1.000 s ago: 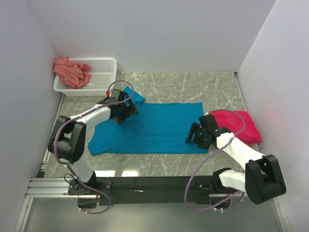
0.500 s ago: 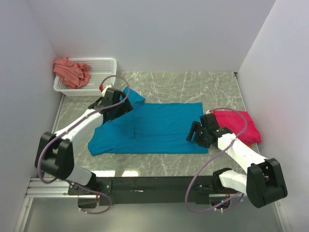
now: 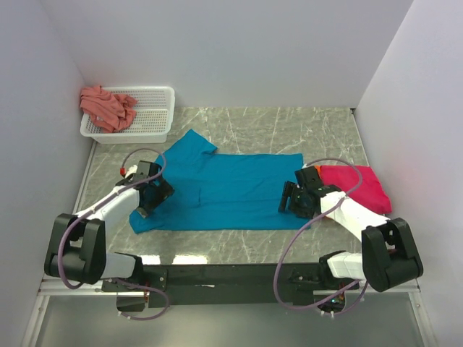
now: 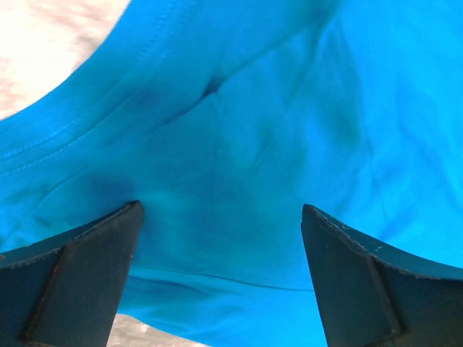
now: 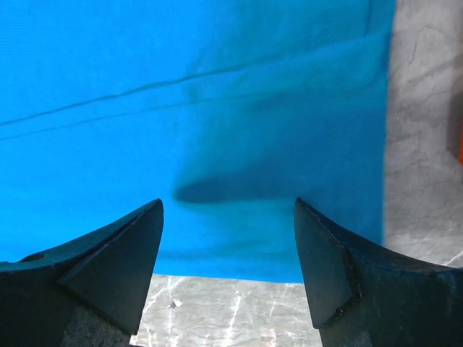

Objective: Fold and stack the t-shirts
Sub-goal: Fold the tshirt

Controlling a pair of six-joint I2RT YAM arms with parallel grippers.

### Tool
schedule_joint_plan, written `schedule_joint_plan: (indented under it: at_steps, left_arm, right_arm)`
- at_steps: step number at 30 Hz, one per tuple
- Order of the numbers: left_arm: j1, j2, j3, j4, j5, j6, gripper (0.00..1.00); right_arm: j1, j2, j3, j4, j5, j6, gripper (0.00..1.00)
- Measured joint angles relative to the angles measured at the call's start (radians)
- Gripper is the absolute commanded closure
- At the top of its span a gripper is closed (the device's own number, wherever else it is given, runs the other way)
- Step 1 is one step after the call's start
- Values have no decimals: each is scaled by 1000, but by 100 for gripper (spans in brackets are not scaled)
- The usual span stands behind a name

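**Status of work, near to far**

1. Left gripper [image 4: 221, 210]: the fingers are spread wide. It hovers low over the near-left part of the teal-blue cloth short-sleeved t-shirt [image 3: 231, 191]. No cloth is pinched between the fingers.

2. Right gripper [image 5: 228, 202]: the fingers are spread apart. It hovers over the near-right corner of the teal-blue t-shirt, just inside the right edge. It holds nothing.

3. The teal-blue t-shirt lies flat in the middle of the grey marble-patterned table [image 3: 253, 123], between the two grippers. One sleeve points to the far left. Shallow creases show near the left end. The near side is already folded in over the body. Judgement: this shirt is at the start of folding, and both grippers are placed to take an edge.

4. The magenta-pink cloth t-shirt [image 3: 362, 189] lies at the right side of the table as a compact flat packet, just beside the right gripper. Judgement: it is folded and lies on top of an orange folded one.

5. The white plastic mesh basket [image 3: 155, 116] stands at the far left. A crumpled salmon-pink cloth t-shirt [image 3: 107, 107] hangs over its left end, unfolded.

Judgement: two shirts are done, one is in work, and at least one waits.
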Motion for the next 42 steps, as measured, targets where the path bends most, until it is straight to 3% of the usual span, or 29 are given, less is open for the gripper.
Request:
schedule_joint_plan:
  at_steps: [10,17,24,30,36,42]
  left_arm:
    - [23,-52,-9,-236,6,-131,1]
    - [23,-108,-9,-422,25,-163,1]
    - [21,-85,255,-382,34,-95,1]
    - [-44,241,673,-307,-43,16,1]
    - [-101,655,1102,-294,-145,119,1]
    - [-113,985,1467,-395,-213,170,1]
  right_arm:
    - [0,-60,-49,-2,-43,48,21]
    - [0,-167,-88,-119,-74,103,21]
    - [0,-178,100,-181,-21,77,20]
    - [0,-153,274,-124,39,49,20]
    - [-8,-106,314,-100,71,42,20]
    - [-31,-101,315,-96,87,34,19]
